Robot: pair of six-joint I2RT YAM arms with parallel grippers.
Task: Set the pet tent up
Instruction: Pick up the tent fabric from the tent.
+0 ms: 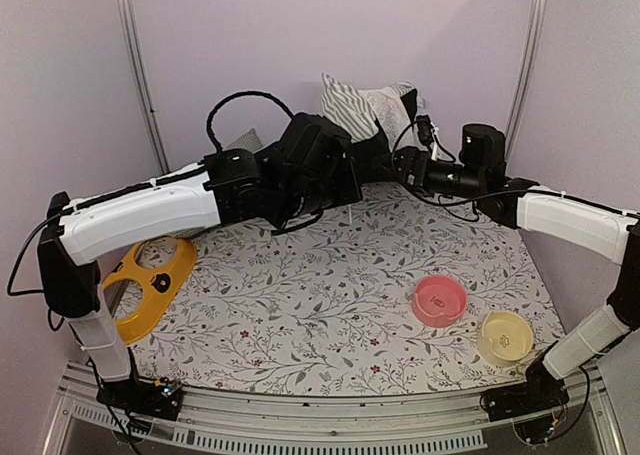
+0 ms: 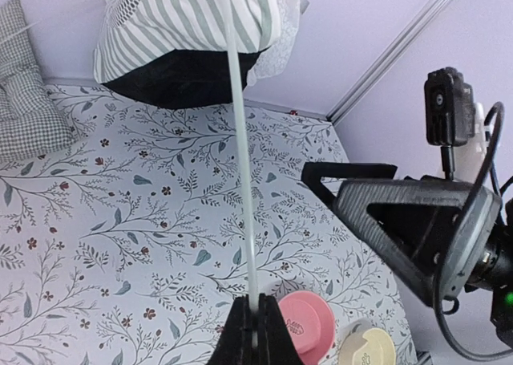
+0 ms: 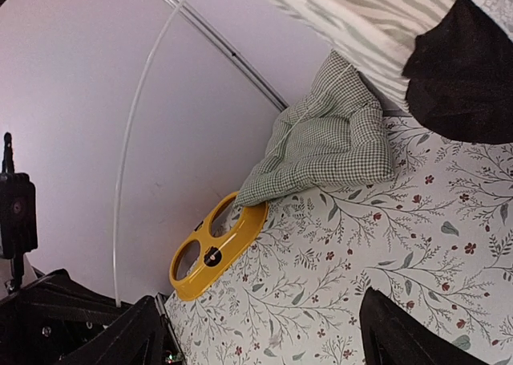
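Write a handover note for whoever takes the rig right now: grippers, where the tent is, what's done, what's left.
Left gripper: shut on a thin white pole that runs up to the pet tent.
Right gripper: open, holding nothing, near the tent.
Tent: bunched at the back of the table, beside the checked cushion; not yet in shape.
Done: one pole gripped.
Left: bend the poles into place and stand the tent up, probably with the right gripper taking a second hold.
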